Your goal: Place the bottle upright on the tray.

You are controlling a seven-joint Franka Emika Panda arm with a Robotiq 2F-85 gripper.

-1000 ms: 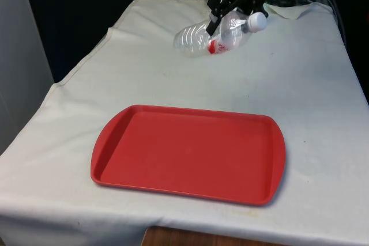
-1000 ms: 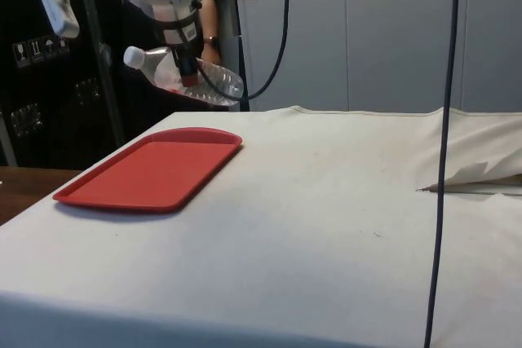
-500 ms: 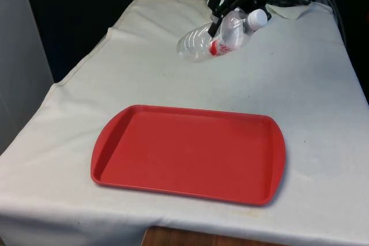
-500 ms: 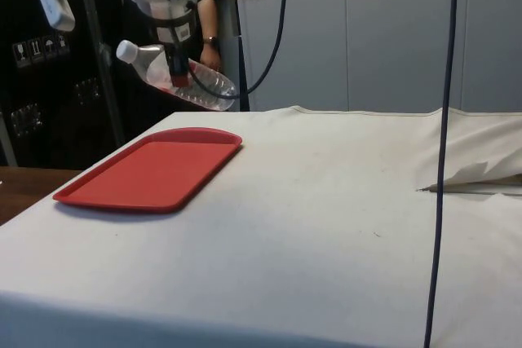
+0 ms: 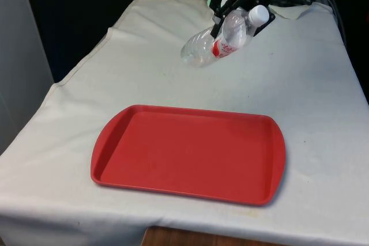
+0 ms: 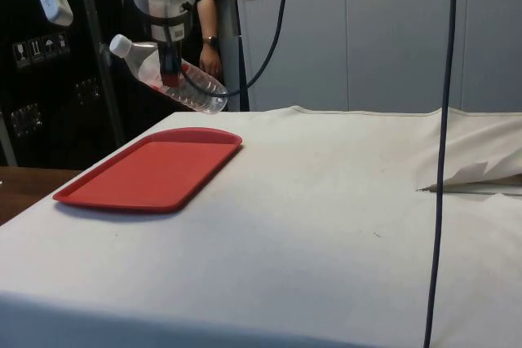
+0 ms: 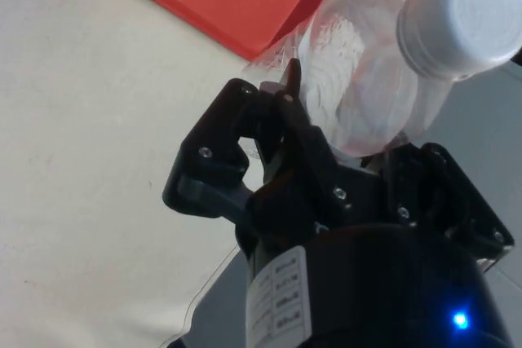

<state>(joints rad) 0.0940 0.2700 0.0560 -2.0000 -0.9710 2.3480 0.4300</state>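
Bottle (image 5: 222,40) tilted, gripped mid-body — claw (image 5: 229,8)

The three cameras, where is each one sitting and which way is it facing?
Front view: looks along the table past the red tray toward the gripper clamping the tilted bottle.
Side view: at the table's side, tray ahead, white arm holding the bottle aloft.
Wrist view: on the wrist, looking over the fingers and bottle cap.
All share bottle and tray.
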